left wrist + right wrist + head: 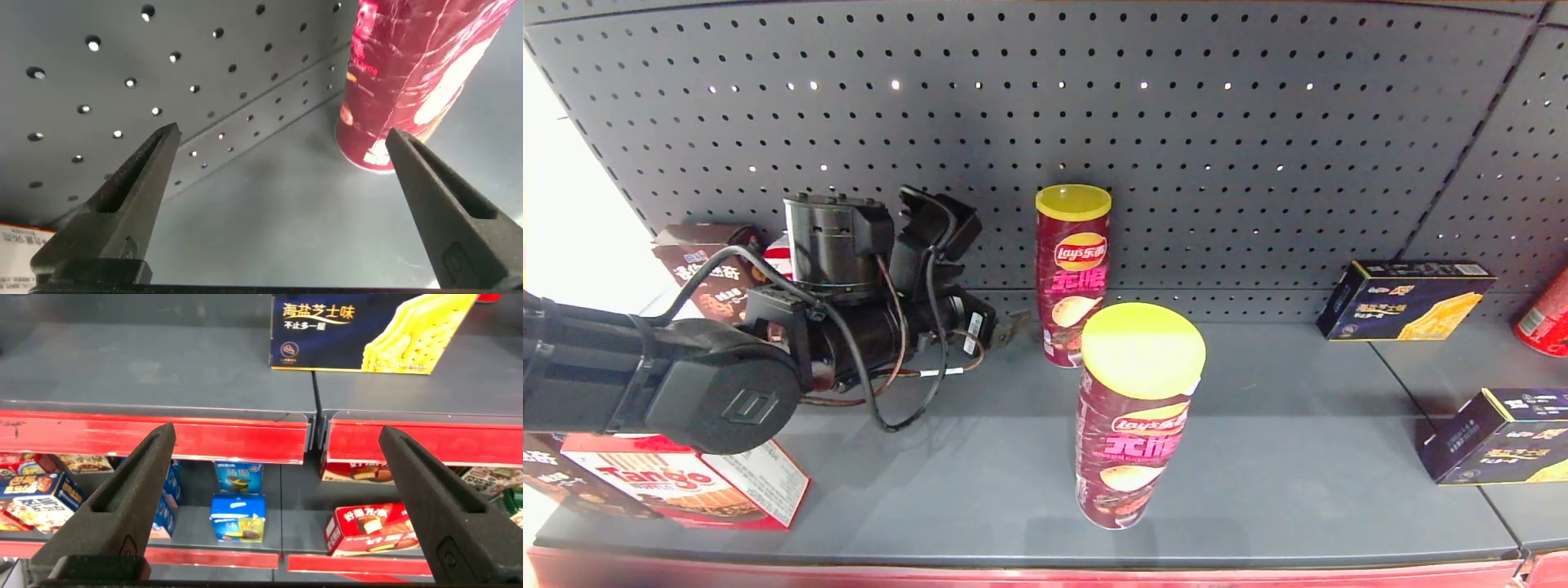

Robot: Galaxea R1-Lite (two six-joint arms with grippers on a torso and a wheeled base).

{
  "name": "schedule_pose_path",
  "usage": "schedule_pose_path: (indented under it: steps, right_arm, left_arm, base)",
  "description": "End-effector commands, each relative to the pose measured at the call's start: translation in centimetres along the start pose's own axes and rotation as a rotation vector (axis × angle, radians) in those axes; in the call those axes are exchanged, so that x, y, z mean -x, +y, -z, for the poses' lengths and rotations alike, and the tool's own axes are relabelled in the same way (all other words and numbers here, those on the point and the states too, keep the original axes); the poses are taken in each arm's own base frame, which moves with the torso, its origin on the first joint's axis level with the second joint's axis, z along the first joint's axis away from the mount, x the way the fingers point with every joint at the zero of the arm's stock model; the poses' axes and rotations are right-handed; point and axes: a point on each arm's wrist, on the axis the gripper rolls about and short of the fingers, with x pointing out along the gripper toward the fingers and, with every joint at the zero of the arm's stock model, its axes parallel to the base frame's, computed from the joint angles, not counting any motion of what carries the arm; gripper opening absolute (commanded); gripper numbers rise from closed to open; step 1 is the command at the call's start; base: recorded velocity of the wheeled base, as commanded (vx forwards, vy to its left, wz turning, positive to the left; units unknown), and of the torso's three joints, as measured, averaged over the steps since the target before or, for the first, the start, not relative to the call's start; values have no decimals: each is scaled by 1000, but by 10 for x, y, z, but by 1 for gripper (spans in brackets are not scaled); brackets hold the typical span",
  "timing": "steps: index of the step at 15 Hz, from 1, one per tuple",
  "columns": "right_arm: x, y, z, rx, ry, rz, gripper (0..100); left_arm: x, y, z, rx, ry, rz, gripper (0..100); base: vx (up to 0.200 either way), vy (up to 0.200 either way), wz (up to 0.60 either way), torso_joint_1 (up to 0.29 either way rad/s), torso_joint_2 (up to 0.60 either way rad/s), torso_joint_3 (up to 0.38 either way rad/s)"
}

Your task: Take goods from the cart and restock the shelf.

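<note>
With our left pincer (pixel 282 135) spread beside the rear chips can (pixel 1072 273) at the shelf's (pixel 1298 457) back edge, we should retreat without nudging it.

Maroon, yellow-lidded far chip can (pixel 1072 278), upright at the back of the grey shelf (pixel 1298 457), matching near chip can (pixel 1135 416), upright, slightly right, apart

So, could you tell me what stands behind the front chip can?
A second chip can, then the pegboard; the front can hides part of its base.
</note>
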Motion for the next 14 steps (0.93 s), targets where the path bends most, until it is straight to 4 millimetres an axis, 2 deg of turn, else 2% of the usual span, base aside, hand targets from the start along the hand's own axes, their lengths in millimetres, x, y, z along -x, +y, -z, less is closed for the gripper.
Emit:
schedule_pose_path:
  steps: [1, 6, 14]
  right_arm:
    - [0, 0, 0, 0, 1, -1, 100]
    - [0, 0, 0, 0, 1, -1, 100]
    - [0, 0, 0, 0, 1, -1, 100]
  left_arm:
    - [4, 1, -5, 0, -14, -9, 100]
    - [-8, 3, 1, -2, 42, -148, 100]
    - [-36, -6, 1, -47, 75, -146, 100]
  base:
    - [0, 0, 0, 0, 0, 0]
    - [0, 0, 0, 0, 0, 0]
    - [0, 0, 0, 0, 0, 0]
